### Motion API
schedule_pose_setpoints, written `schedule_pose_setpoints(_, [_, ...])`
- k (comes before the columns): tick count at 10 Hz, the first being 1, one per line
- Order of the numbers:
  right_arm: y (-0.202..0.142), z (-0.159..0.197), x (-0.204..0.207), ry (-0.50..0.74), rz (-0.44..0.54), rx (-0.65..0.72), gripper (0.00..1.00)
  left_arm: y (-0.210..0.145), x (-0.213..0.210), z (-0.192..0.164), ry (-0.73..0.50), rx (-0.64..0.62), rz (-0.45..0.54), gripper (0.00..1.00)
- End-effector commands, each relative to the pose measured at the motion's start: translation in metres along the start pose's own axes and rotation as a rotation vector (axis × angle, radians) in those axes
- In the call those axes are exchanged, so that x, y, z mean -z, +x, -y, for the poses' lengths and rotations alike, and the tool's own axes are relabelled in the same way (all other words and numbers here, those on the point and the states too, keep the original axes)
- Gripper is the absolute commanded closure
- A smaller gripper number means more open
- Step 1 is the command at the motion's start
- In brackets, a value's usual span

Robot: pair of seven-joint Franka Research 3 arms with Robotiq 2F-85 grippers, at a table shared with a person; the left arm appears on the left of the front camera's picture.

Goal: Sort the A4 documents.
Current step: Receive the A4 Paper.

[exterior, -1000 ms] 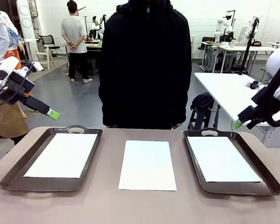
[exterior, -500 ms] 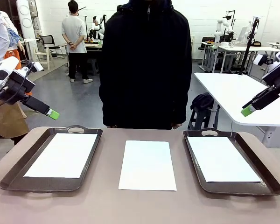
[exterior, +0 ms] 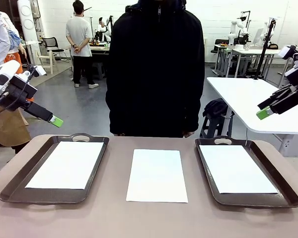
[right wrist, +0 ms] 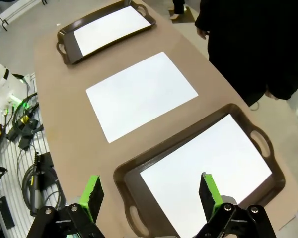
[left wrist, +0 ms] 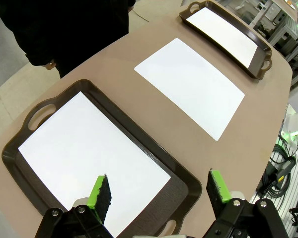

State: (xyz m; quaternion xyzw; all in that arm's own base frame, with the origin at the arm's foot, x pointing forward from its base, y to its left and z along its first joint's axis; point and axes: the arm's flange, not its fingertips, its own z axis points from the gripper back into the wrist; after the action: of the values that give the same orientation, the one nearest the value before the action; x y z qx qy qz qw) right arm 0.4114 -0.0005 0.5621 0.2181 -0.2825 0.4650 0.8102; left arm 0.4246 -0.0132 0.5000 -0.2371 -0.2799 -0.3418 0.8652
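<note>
Right pincer (exterior: 262, 111) lifted higher, person (exterior: 156, 69) behind table (exterior: 154, 218), sheets (exterior: 67, 163) in trays (exterior: 44, 197)

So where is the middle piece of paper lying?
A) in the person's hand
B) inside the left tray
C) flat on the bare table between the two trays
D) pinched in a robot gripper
C: the middle sheet lies flat on the table, in the gap between the left tray and the right tray, and nothing is holding it.

white arms (exterior: 2, 74); black claws (left wrist: 159, 186) with green pads (left wrist: 100, 191)
</note>
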Motion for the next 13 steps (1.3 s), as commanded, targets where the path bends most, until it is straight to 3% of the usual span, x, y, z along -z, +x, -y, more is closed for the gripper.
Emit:
schedule_pose_setpoints(1, [-0.0037,0.0041,0.0094,0.013,0.017,0.007,0.0,-0.0004,-0.0007,-0.0002,-0.002,0.0,0.004,0.0])
schedule_pose_setpoints(3, [-0.0047,0.0055,0.0102,0.028,0.017,0.031,0.0,-0.0004,-0.0007,-0.0002,-0.002,0.0,0.004,0.0])
schedule_pose_setpoints(4, [-0.0063,0.0076,0.0099,0.054,0.053,0.109,0.0,-0.0004,-0.0007,-0.0002,-0.002,0.0,0.004,0.0])
schedule_pose_setpoints(5, [-0.0039,0.0033,0.0075,0.016,-0.005,0.013,0.0,-0.0004,-0.0007,-0.0002,-0.002,0.0,0.004,0.0])
schedule_pose_setpoints(13, [-0.0039,0.0033,0.0075,0.016,-0.005,0.013,0.0,-0.0004,-0.0007,-0.0002,-0.002,0.0,0.004,0.0])
